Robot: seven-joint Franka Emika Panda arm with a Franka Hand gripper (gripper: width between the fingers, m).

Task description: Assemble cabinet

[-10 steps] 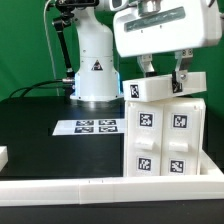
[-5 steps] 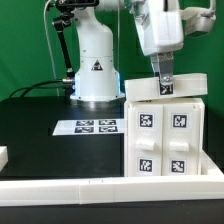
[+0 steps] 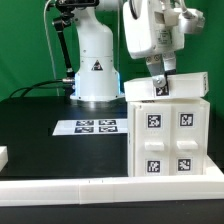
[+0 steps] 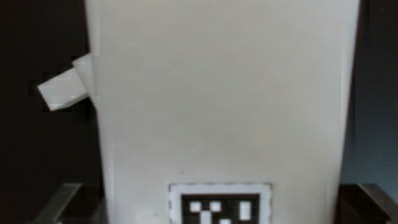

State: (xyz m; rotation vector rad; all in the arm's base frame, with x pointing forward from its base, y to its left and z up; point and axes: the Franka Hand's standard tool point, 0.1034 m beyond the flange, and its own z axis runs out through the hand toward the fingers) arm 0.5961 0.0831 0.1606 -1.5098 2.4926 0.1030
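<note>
The cabinet (image 3: 170,140) is a large white box that stands upright at the exterior view's right, with square tagged fronts facing the camera. A white top piece (image 3: 185,86) with a small tag lies across its top. My gripper (image 3: 160,84) comes down from above onto this top piece. In the wrist view the long white top piece (image 4: 214,100) fills the frame, its tag (image 4: 217,205) sits between my dark fingers (image 4: 61,200), and my gripper (image 4: 217,200) is closed on its two sides. A small white part (image 4: 68,88) sticks out beside it.
The marker board (image 3: 97,126) lies on the black table in front of the white robot pedestal (image 3: 95,70). A small white part (image 3: 3,155) sits at the exterior view's left edge. A white rail (image 3: 90,186) runs along the front.
My wrist has turned about its vertical axis on top of the cabinet. The top piece has turned with it, and the cabinet has shifted slightly toward the exterior view's right.
</note>
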